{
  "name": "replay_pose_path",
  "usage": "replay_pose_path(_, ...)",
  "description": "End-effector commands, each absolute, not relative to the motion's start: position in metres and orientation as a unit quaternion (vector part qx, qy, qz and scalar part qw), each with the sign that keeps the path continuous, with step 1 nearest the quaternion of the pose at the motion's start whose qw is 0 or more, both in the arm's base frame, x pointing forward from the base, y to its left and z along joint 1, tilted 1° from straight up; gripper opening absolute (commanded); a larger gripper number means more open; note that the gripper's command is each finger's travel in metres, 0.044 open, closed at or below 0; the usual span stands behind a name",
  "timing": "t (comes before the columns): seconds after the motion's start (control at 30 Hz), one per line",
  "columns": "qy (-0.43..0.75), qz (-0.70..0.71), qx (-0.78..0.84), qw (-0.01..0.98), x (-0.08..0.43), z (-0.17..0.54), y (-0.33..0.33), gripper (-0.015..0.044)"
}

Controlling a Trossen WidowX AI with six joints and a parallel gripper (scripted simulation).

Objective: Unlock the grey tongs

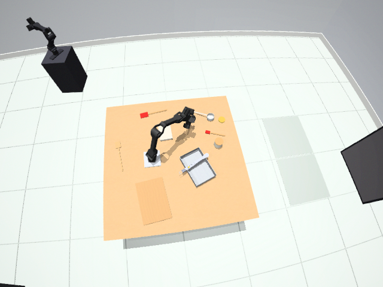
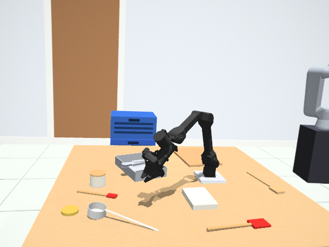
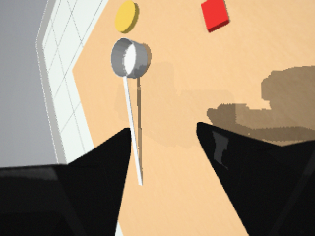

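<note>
Gripper: black parallel-jaw gripper [image 2: 151, 176] hung part-open, empty, above table.
Progress: grey metal tongs [image 1: 194, 162] lay untouched across grey roasting tin [image 1: 204, 180]; everything remained.

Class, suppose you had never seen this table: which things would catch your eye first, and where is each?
The black jointed robot arm stands mid-table, its gripper hanging open and empty over bare tabletop. The grey metal roasting tin lies nearer the front right edge in the top view, with the grey tongs across it. Two red-headed wooden spatulas also stand out.
</note>
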State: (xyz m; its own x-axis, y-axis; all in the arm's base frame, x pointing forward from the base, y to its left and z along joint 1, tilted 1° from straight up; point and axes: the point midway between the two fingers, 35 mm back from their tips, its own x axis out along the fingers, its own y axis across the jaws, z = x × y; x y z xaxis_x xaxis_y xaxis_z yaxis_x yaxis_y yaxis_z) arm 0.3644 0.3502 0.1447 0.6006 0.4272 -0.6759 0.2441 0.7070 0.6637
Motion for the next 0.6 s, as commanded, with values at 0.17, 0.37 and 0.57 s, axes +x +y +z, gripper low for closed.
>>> replay_pose_path(0.17,0.363,-0.258,0.573,0.688,0.402,0.129,0.203,0.0260)
replay_pose_path(0.37,0.253,-0.423,0.655,0.572,0.399,0.119,0.113,0.0260)
replay_pose_path(0.57,0.105,-0.551,0.702,0.438,0.376,0.115,0.030,0.0260)
